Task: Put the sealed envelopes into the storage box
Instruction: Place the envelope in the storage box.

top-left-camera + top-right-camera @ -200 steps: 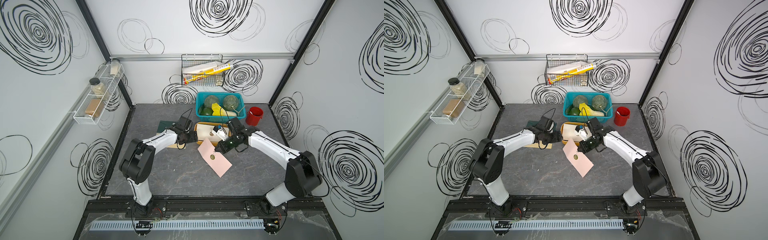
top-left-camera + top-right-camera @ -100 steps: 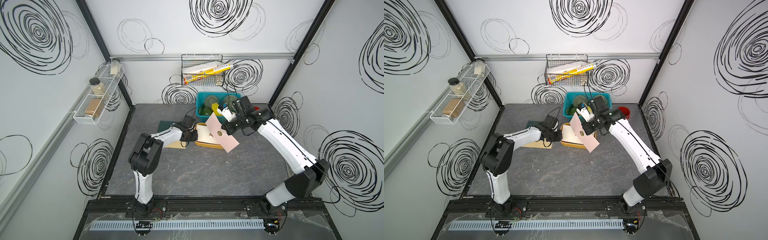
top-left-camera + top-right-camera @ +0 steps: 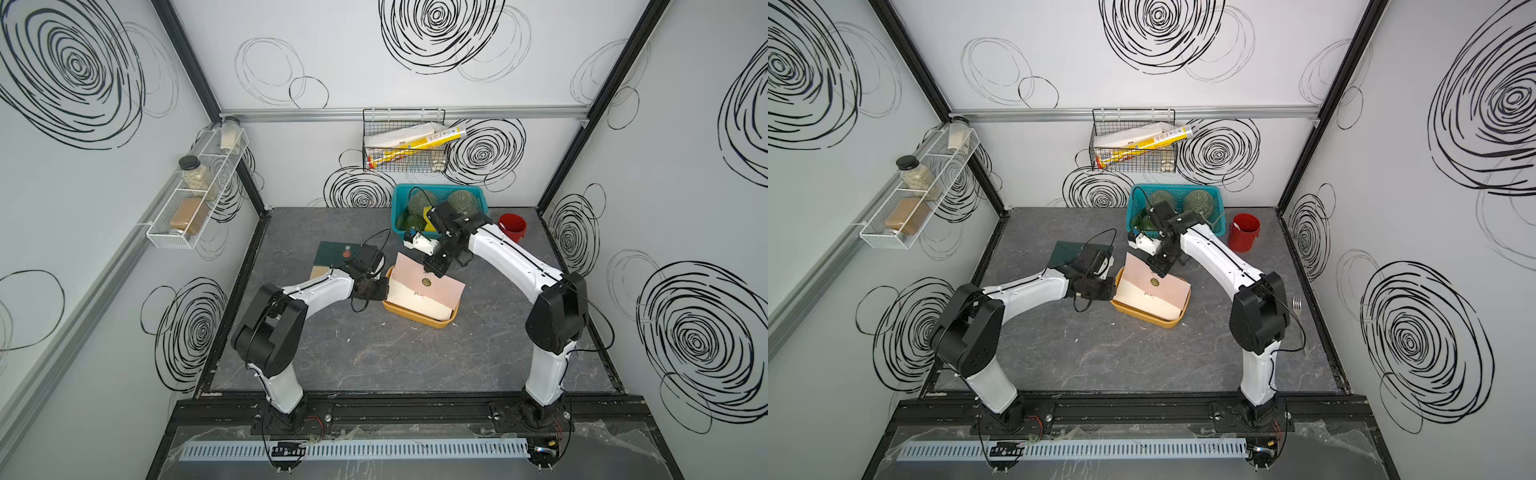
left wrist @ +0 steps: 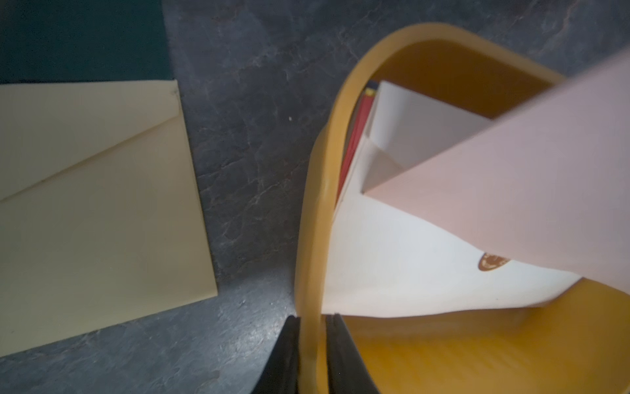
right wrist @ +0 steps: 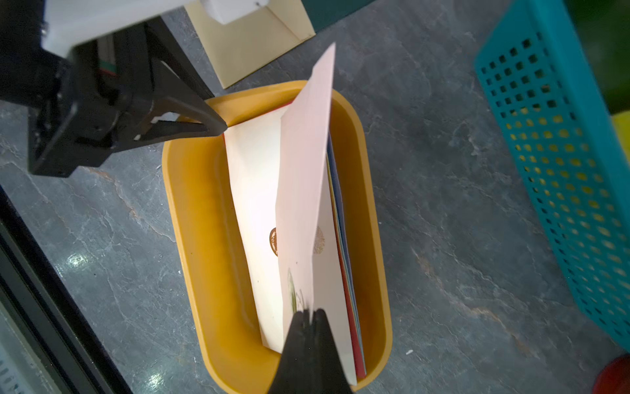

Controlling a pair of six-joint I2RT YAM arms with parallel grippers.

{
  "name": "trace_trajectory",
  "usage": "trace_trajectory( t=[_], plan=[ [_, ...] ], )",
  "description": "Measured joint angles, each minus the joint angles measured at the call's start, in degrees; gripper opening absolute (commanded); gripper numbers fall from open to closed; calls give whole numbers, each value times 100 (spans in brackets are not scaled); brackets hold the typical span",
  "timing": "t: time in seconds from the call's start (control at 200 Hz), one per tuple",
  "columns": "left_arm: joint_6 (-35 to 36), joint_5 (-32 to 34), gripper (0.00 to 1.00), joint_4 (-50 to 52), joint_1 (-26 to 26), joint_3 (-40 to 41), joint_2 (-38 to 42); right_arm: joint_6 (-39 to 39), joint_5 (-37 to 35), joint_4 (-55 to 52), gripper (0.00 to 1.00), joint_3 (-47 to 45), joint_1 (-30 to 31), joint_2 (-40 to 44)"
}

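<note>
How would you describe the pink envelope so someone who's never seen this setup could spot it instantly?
Find the mustard-yellow storage box on the grey table. The pink envelope leans into it, pinched by the right hand. It is the only pink one: a cream envelope sits beneath it, and the dark green envelope lies flat on the table.
</note>
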State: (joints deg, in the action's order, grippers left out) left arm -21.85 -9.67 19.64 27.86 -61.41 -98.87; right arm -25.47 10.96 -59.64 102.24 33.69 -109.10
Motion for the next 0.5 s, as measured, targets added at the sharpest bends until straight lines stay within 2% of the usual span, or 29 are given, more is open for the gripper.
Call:
trace_trajectory(
  t=[0.215,0.501],
  plan=[
    [223,-98,20,-4,-35,63,46,-264,35,39,0,-22,105,9],
    [131,-153,19,-20,-83,234,210,-214,50,306,0,-448,98,-57]
  ],
)
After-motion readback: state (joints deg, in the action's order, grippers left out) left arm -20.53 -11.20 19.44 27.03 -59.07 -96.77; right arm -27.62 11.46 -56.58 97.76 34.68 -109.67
